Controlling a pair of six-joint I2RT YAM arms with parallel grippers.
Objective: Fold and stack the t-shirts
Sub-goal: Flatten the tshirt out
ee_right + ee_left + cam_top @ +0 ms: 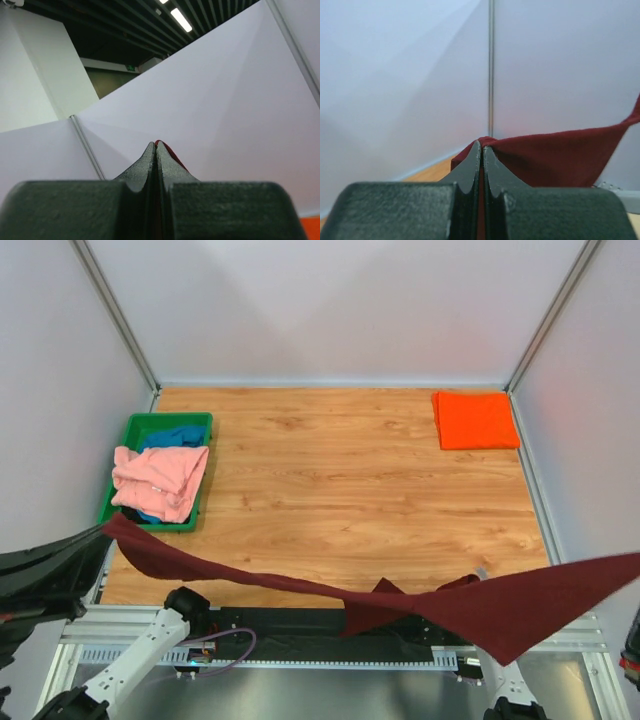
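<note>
Where walls [330, 310] corner the table [340, 490], an orange t-shirt [475, 420] seems folded

Soft matt cloth, smooth wood, shiny plastic
The maroon t-shirt [500, 610], orange t-shirt [475, 420], pink t-shirt [160, 480] and blue t-shirt [178, 436] are soft matt cloth; the table [340, 480] is smooth wood-grain with light sheen; the green tray [138, 430] is glossy plastic

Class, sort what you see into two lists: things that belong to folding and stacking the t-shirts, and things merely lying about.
Belong to the job: maroon t-shirt, stretched between left tool and right tool; folded orange t-shirt; pink t-shirt; blue t-shirt; green tray; wooden table.
Lying about: nothing on the table.
</note>
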